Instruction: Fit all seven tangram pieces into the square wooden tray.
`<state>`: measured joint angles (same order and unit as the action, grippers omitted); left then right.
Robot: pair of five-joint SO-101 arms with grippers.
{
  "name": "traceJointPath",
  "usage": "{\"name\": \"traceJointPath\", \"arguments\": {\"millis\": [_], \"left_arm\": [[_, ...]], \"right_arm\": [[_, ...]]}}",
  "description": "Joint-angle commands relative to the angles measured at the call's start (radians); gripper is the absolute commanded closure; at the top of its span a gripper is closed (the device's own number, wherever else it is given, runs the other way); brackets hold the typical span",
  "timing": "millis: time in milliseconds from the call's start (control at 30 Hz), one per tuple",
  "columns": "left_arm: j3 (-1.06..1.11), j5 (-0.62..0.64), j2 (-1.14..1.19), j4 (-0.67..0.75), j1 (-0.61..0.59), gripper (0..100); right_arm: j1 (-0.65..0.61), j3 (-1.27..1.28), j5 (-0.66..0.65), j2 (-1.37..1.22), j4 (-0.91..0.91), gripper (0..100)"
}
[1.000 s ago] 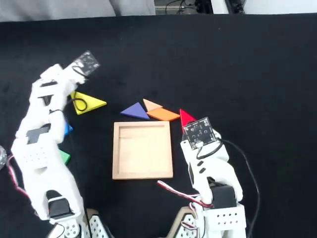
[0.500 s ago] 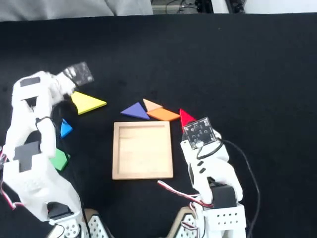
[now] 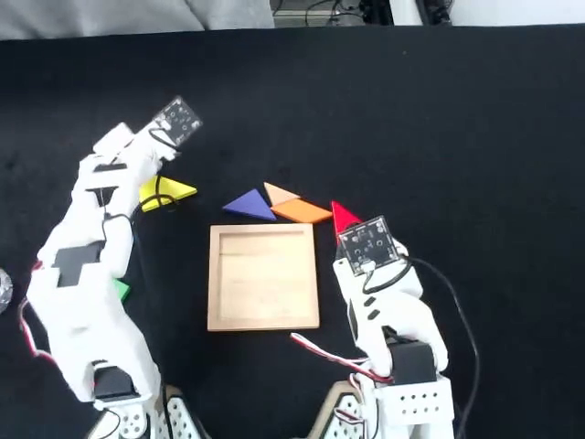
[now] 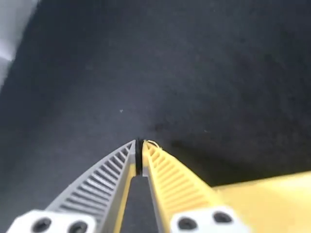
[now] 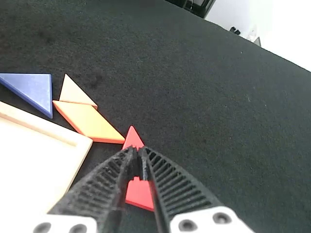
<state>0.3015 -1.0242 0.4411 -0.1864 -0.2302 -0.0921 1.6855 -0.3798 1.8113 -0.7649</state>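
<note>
The square wooden tray (image 3: 263,229) lies in the middle of the table with nothing in it. Behind it sit a dark blue triangle (image 3: 249,205), a tan triangle (image 3: 279,193), an orange parallelogram (image 3: 302,211) and a red triangle (image 3: 344,216). My right gripper (image 5: 137,149) is shut just above the red triangle (image 5: 132,140), with nothing between its fingers. The left arm (image 3: 110,183) leans over one end of the yellow triangle (image 3: 174,191). My left gripper (image 4: 141,143) is shut over bare cloth beside the yellow triangle (image 4: 272,194). A green piece (image 3: 120,291) peeks out beside the left arm.
The tray's corner (image 5: 29,160) lies close to my right gripper, with the orange parallelogram (image 5: 87,121), tan triangle (image 5: 73,92) and dark blue triangle (image 5: 31,85) beyond it. Black cloth covers the table; its far and right parts are open.
The left arm swung out to the left, uncovering more of a small light blue piece, then came back over the yellow triangle and hides that piece. The right arm stayed still.
</note>
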Motion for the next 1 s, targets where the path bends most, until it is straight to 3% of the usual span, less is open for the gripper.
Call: {"name": "traceJointPath", "arguments": {"millis": [0,233,367,500,567,833,967], "left_arm": [[-0.105,-0.023,0.064,0.020,-0.033,97],[-0.104,-0.023,0.109,-0.011,-0.097,97],[-0.113,-0.038,0.041,-0.287,-0.143,97],[-0.097,-0.189,-0.063,-0.562,-0.136,97],[-0.064,-0.195,-0.110,-0.634,-0.108,97],[0.208,-0.195,-0.414,-0.690,0.061,97],[0.134,-0.101,-0.680,-0.695,0.070,97]], "right_arm": [[0.018,-0.001,-0.008,0.073,-0.005,98.6],[0.018,-0.001,-0.008,0.073,-0.005,98.6],[0.018,-0.001,-0.008,0.073,-0.005,98.6],[0.017,-0.001,-0.008,0.073,-0.005,98.6],[0.017,-0.001,-0.008,0.073,-0.005,98.6],[0.018,-0.001,-0.008,0.073,-0.005,98.6],[0.018,-0.001,-0.008,0.073,-0.005,98.6]]}}
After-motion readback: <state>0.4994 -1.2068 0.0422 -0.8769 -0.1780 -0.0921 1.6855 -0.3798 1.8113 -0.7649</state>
